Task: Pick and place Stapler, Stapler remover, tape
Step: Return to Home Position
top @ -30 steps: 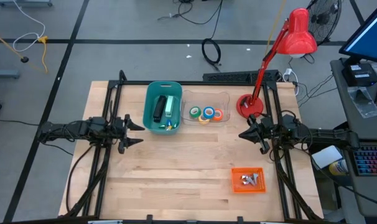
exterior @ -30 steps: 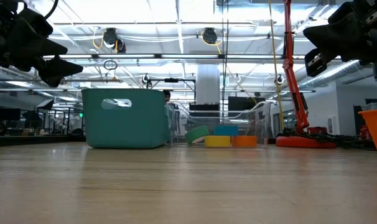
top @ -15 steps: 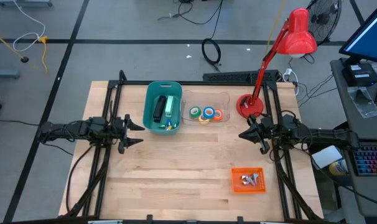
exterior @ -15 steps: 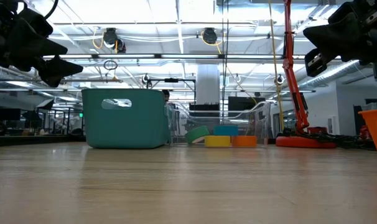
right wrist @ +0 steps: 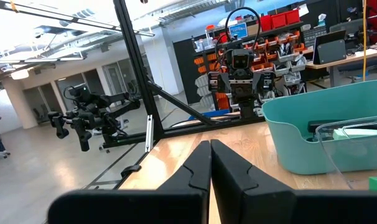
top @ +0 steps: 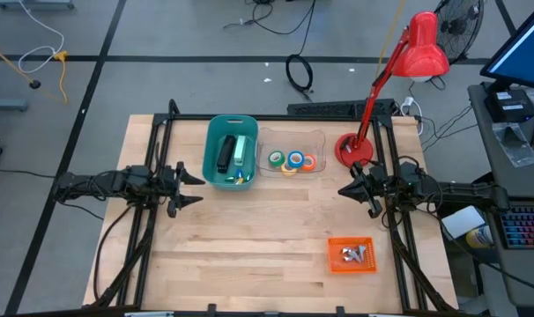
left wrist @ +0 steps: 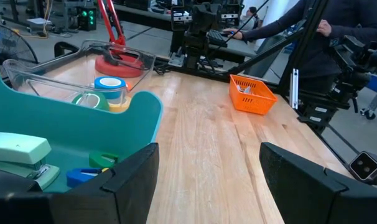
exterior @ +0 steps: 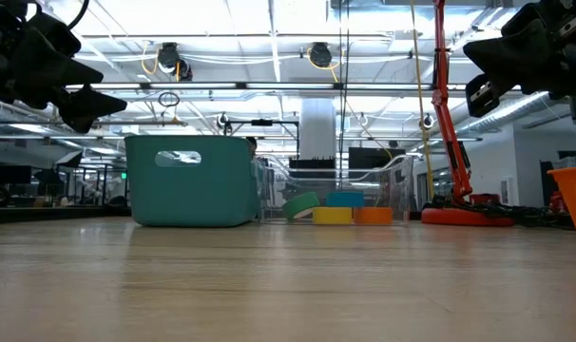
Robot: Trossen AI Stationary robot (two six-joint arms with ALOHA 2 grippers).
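Observation:
A teal bin (top: 209, 151) at the table's far middle holds a black stapler (top: 225, 155) and a pale green stapler (top: 242, 151); the pale one (left wrist: 17, 152) also shows in the left wrist view. Beside it, a clear tray (top: 316, 137) holds the green (top: 277, 159), blue (top: 295, 158), yellow (top: 289, 169) and orange-red (top: 309, 162) tape rolls. Metal pieces lie in an orange basket (top: 332, 255). My left gripper (top: 193, 187) hovers open, left of the bin. My right gripper (top: 344, 191) hovers shut, right of the tray.
A red desk lamp stands with its base (top: 353, 150) on the far right of the table, close to my right arm. Small blue and green items (left wrist: 89, 171) lie at the bin's near end. Bare wood (top: 258, 229) spreads between the grippers and toward the near edge.

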